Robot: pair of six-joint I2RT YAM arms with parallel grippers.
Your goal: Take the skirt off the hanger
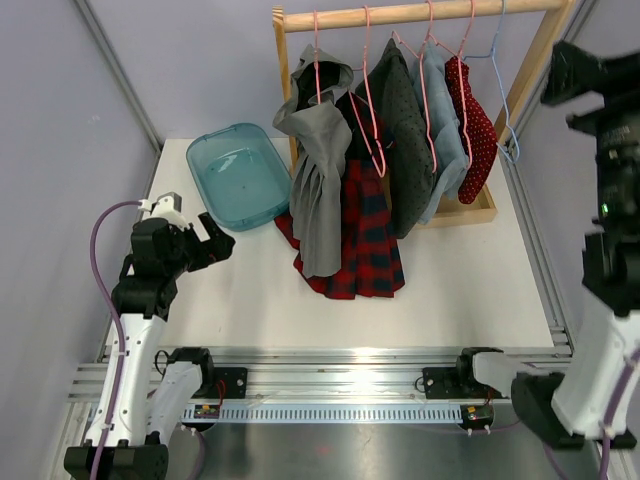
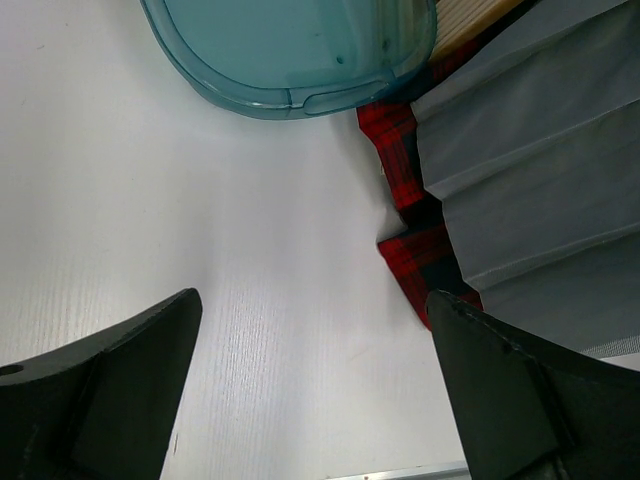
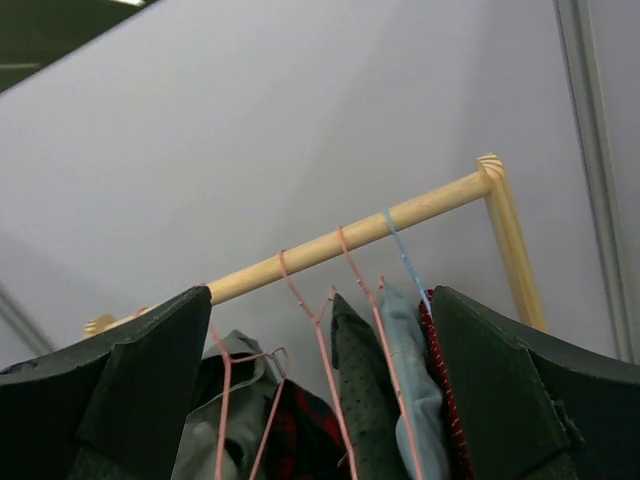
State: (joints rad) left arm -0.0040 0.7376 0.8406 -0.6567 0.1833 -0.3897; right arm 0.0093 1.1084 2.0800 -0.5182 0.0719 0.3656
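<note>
Skirt (image 1: pixel 365 245) on hanger (image 1: pixel 370 100), hem on tabletop (image 1: pixel 450 290). Left claw (image 2: pixel 312 310) low, right claw (image 3: pixel 320 295) up facing rail (image 3: pixel 440 195); both apart, empty.

White table (image 1: pixel 470 285) bears teal tub (image 1: pixel 237 176), rack (image 1: pixel 480 213), skirt (image 1: pixel 366 250) hem.

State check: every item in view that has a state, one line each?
Red-and-navy tartan pleated skirt: on its hanger, hem resting on table
Thin pink wire hanger: hooked on wooden rail
Teal plastic tub: empty
Left tool: open, empty
Right tool: open, empty
</note>
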